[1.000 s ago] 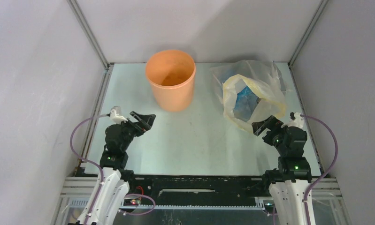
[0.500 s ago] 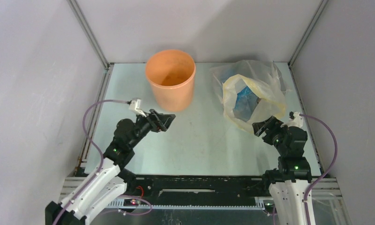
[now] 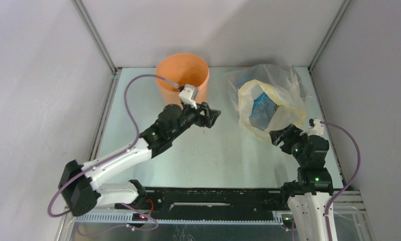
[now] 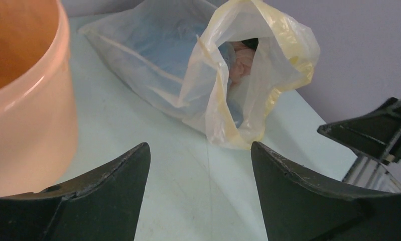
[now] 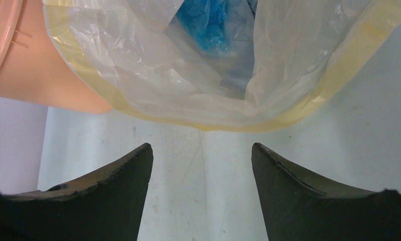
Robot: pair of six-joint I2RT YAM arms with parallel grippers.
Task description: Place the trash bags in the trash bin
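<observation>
The orange-tan trash bin [image 3: 182, 85] stands upright at the back centre-left; its wall shows in the left wrist view [image 4: 22, 100] and the right wrist view [image 5: 17, 65]. The light-blue trash bags [image 3: 262, 108] lie inside a larger yellowish-clear plastic bag [image 3: 288, 108] at the back right; they show blue in the right wrist view [image 5: 208, 25] and faintly in the left wrist view [image 4: 163, 50]. My left gripper [image 3: 214, 116] is open and empty, right of the bin's front, pointing toward the clear bag. My right gripper [image 3: 277, 136] is open and empty just in front of that bag's mouth.
The yellowish-clear bag's mouth [image 5: 203, 123] rests on the pale table [image 3: 208, 155]. Grey walls enclose the back and both sides. The right arm's gripper shows at the right edge of the left wrist view [image 4: 374, 133].
My left arm has swung from the near left forward and to the right, past the bin's front toward the clear bag. The right arm has stayed still.
</observation>
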